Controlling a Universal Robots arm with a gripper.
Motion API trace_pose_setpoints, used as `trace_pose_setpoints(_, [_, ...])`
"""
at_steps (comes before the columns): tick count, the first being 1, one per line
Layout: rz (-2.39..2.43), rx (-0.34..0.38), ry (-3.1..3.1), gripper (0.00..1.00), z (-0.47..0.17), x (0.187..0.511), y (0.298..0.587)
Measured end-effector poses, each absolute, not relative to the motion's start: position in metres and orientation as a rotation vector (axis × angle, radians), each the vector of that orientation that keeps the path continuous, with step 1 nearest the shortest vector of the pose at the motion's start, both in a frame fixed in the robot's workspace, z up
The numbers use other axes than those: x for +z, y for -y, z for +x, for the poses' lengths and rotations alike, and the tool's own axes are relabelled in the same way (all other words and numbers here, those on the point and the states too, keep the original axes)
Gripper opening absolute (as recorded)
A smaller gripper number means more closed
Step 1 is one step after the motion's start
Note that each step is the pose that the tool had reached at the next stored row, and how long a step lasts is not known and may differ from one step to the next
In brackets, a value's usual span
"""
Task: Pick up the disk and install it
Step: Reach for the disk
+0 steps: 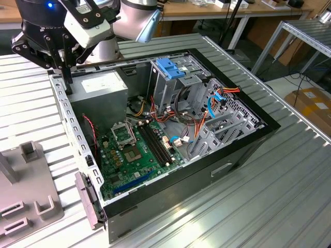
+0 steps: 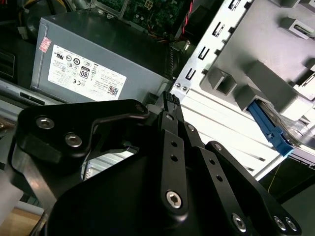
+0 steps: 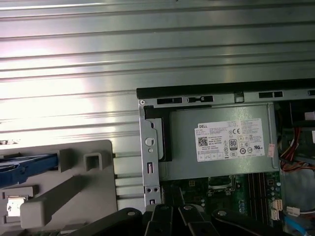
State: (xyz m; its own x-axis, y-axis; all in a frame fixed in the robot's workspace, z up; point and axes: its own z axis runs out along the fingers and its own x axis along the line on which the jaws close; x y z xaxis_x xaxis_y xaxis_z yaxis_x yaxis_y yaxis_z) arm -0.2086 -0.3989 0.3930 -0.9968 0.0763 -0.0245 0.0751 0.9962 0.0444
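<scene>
ribbed metal worktop in front, carrying everything. nearest, at the exterior view's left, grey holder just beside the open computer case. in the first wrist view, disk lying in that holder, blue bracket edge showing among its grey blocks; untouched. further in, green motherboard on the case floor, then metal drive cages with loose cables, one cage topped by a blue handle. beyond that, grey power supply in the far corner, and above its outer edge the hand: closed on nothing, well apart from the disk. wooden benches at the back of the room. by the look of it, barely begun: disk not yet picked up, not yet carried over, not yet seated in the case; whole of pick and install left to do. no free bay singled out from here; cannot tell which cage meant for it.
</scene>
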Motion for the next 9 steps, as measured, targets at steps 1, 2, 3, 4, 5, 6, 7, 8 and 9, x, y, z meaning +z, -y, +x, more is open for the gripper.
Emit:
trace_pose_setpoints(1, [0.118,0.068,-3.113,0.11,-0.2093,0.393,0.3989])
trace_pose_setpoints(2, [0.118,0.068,-3.112,0.11,-0.2105,0.393,0.3989])
trace_pose_setpoints(3, [0.118,0.068,-3.113,0.11,-0.2109,0.393,0.3989])
trace_pose_setpoints(4, [0.118,0.068,-3.112,0.11,-0.212,0.393,0.3989])
trace_pose_setpoints(5, [0.118,0.068,-3.112,0.11,-0.2126,0.393,0.3989])
trace_pose_setpoints(6, [0.118,0.068,-3.112,0.11,-0.2132,0.393,0.3989])
trace_pose_setpoints(7, [0.118,0.068,-3.113,0.11,-0.2139,0.393,0.3989])
trace_pose_setpoints(8, [0.118,0.068,-3.112,0.11,-0.2146,0.393,0.399])
trace_pose_setpoints(9, [0.118,0.068,-3.113,0.11,-0.2158,0.393,0.399])
